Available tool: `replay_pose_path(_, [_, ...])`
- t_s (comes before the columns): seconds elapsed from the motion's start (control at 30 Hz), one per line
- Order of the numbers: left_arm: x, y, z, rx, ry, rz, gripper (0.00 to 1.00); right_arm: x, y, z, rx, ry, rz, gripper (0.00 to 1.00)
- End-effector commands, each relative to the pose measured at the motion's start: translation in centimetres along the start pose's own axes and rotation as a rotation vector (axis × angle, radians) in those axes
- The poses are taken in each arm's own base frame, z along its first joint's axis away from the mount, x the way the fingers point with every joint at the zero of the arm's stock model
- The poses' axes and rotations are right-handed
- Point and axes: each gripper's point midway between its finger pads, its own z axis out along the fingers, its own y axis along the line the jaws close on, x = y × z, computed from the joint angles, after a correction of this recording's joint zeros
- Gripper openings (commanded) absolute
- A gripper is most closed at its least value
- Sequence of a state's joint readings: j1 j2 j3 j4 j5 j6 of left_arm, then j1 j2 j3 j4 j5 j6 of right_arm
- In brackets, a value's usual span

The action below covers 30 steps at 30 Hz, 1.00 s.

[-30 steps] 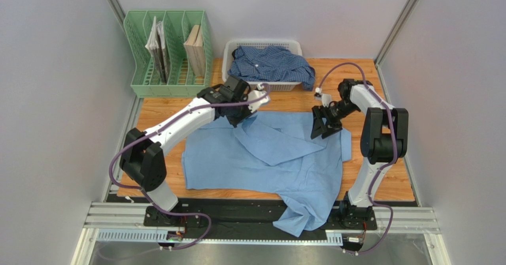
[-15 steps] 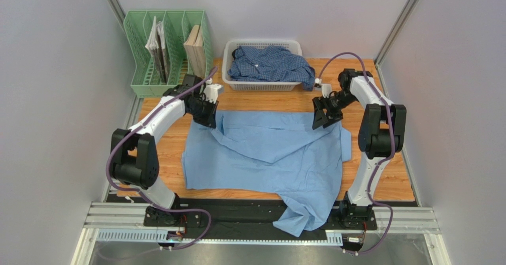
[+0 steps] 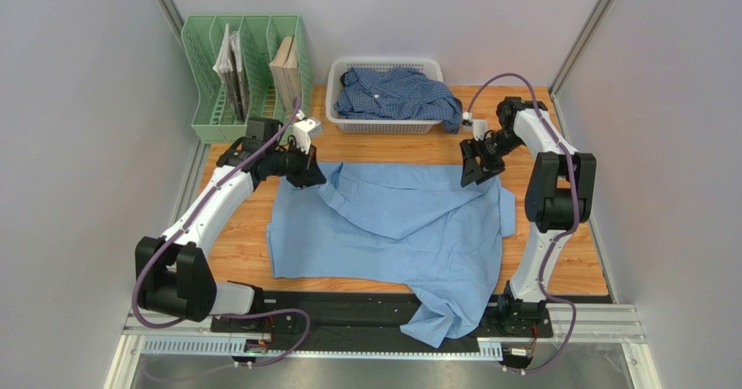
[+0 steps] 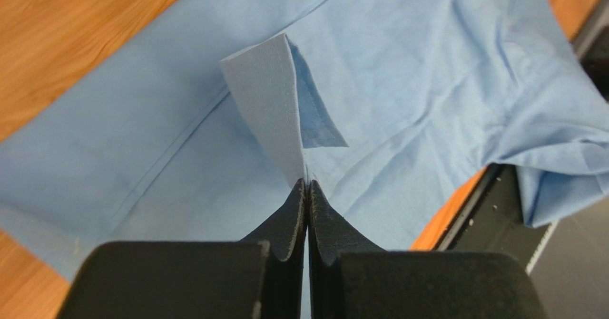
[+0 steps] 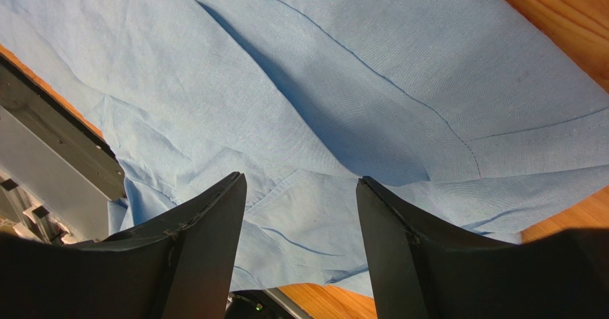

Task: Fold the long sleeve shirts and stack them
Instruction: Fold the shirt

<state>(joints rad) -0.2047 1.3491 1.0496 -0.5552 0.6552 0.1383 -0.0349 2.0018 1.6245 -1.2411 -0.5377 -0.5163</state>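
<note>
Left jaws are pressed together on a thin fold of the light blue shirt (image 4: 400, 98). In the left wrist view the strip of cloth rises straight out of the pinch, with only a little fabric caught. Right jaws stand apart with nothing between them, hanging over the shirt's upper right corner in the top view. A seam runs across the cloth just below them in the right wrist view.

The light blue shirt (image 3: 392, 232) lies spread over the middle of the bench (image 3: 392, 150). One part spills off the lower edge at bottom centre, and a loose flap lies folded across the upper half. The darker checked shirt (image 3: 396, 93) sits bundled in the white basket (image 3: 383, 61) at top centre.

This looks like the flatten-out step, early in the task, with no fold made yet.

To do it well:
- The right jaws should come down on the hem or seam at that corner, not mid-panel, and close on a single layer.
- The left pinch can then draw toward the upper left, low and level, so the flap opens without lifting the body.
- That shallow left pinch could slip, so pull gently.
- Watch the hanging part, which may drag the whole shirt toward the lower edge.
</note>
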Motion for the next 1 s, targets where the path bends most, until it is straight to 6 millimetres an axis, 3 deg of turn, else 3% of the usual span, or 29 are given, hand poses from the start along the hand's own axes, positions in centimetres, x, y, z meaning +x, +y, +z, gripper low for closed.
replay_pose_path(0.0, [-4.2, -5.1, -2.4, 0.216, -0.134, 0.245, 0.00, -0.7, -0.7, 0.2, 0.019, -0.001, -0.015, 0.64])
replay_pose_path(0.03, [-4.0, -6.2, -2.8, 0.265, -0.127, 0.251, 0.00, -0.6, -0.8, 0.3, 0.020, 0.003, -0.012, 0.64])
replay_pose_path(0.17, [-5.6, -7.4, -4.1, 0.286, -0.178, 0.336, 0.00, -0.5, -1.2, 0.6, 0.022, 0.013, -0.001, 0.64])
replay_pose_path(0.4, [-7.1, -7.3, -4.8, 0.256, -0.223, 0.441, 0.00, -0.5, -1.6, 0.8, 0.018, 0.016, 0.015, 0.63])
replay_pose_path(0.47, [-7.2, -6.1, -4.5, 0.202, -0.217, 0.427, 0.00, -0.5, -1.6, 0.7, 0.022, 0.013, 0.013, 0.63])
replay_pose_path(0.57, [-7.4, -2.7, -3.9, 0.056, -0.215, 0.357, 0.00, -0.6, -1.7, 0.6, 0.032, 0.013, 0.010, 0.63])
replay_pose_path(0.73, [-5.6, 3.3, -3.7, -0.167, -0.175, 0.246, 0.00, -1.5, -1.4, -0.7, 0.048, -0.027, -0.007, 0.64])
replay_pose_path(0.97, [1.4, 6.5, -0.2, -0.192, 0.047, 0.061, 0.00, -2.8, -0.2, -2.8, 0.062, -0.078, -0.034, 0.63])
